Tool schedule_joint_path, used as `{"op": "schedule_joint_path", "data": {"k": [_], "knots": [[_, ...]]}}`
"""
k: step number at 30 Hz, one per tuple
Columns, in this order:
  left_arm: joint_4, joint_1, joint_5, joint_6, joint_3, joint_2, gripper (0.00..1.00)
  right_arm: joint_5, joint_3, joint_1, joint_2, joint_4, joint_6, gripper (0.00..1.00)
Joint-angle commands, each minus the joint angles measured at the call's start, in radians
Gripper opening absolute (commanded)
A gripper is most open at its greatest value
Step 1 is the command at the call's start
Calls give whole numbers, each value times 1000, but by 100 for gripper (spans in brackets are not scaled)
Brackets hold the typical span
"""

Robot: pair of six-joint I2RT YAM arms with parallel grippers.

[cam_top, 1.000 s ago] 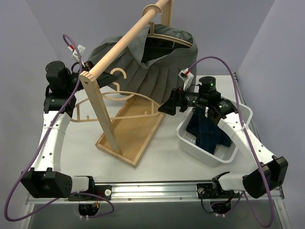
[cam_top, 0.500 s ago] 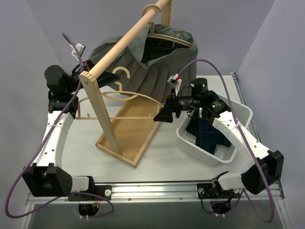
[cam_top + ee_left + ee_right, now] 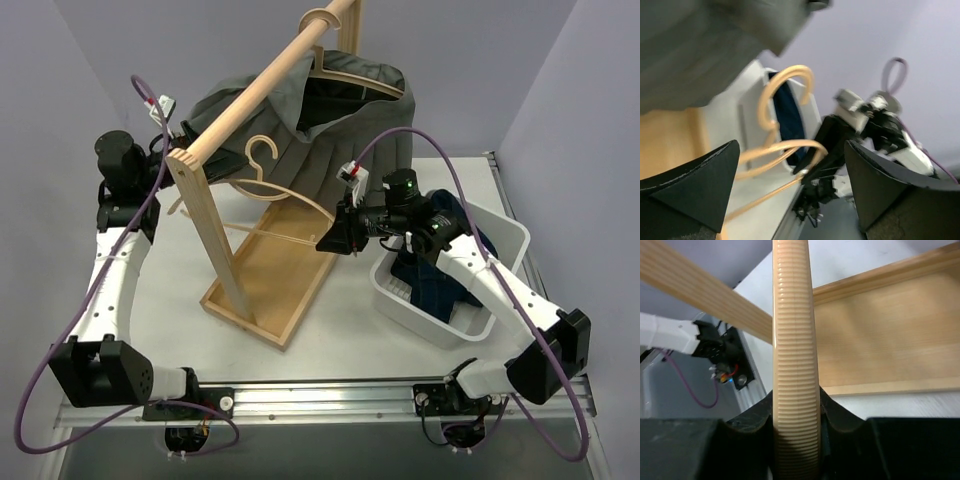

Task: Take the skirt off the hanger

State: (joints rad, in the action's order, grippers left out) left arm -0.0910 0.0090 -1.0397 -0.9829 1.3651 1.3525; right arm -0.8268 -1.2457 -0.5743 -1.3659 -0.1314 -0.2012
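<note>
My right gripper is clamped on the empty hanger: in the right wrist view its ribbed, pale wooden bar runs straight up between the two dark fingers, which press against it on both sides. From above, that grip sits at the right end of the hanger's arch, with the hook rising up beside the rack's post and the far end of the arch reaching behind the post. My left gripper stands wide open with nothing between its fingers. In its wrist view the hanger's hook and arch show in the gap, but further off and out of contact. From above, this gripper sits up near the top of the post, on the left side of the rack. The skirt, grey and pleated, hangs at the back on the skirt's hanger, a second wooden one under the slanting rail, and its folds drop behind the empty hanger. The post stands in a shallow wooden base tray on the table. To the right, under my right arm, a white bin holds a dark blue garment.
</note>
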Motion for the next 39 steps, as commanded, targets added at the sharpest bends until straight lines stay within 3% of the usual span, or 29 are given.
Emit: {"op": "schedule_joint_path", "data": {"k": [1, 2, 3, 9, 13, 23, 39], "knots": [[431, 52, 194, 287, 133, -52, 94, 204, -61, -24, 82, -31, 32, 0], [507, 54, 348, 332, 155, -64, 94, 242, -63, -24, 86, -46, 39, 0], [595, 52, 416, 366, 170, -96, 94, 256, -70, -24, 93, -57, 57, 0], [721, 54, 847, 481, 193, -237, 94, 275, -151, -56, 90, -94, 117, 0], [757, 51, 966, 559, 173, -303, 94, 268, -263, -91, 51, -125, 137, 0], [821, 2, 1176, 638, 212, -371, 94, 299, -494, -186, -36, -201, 171, 0], [835, -38, 1228, 674, 261, -359, 94, 301, -663, -219, -113, -247, 181, 0]]}}
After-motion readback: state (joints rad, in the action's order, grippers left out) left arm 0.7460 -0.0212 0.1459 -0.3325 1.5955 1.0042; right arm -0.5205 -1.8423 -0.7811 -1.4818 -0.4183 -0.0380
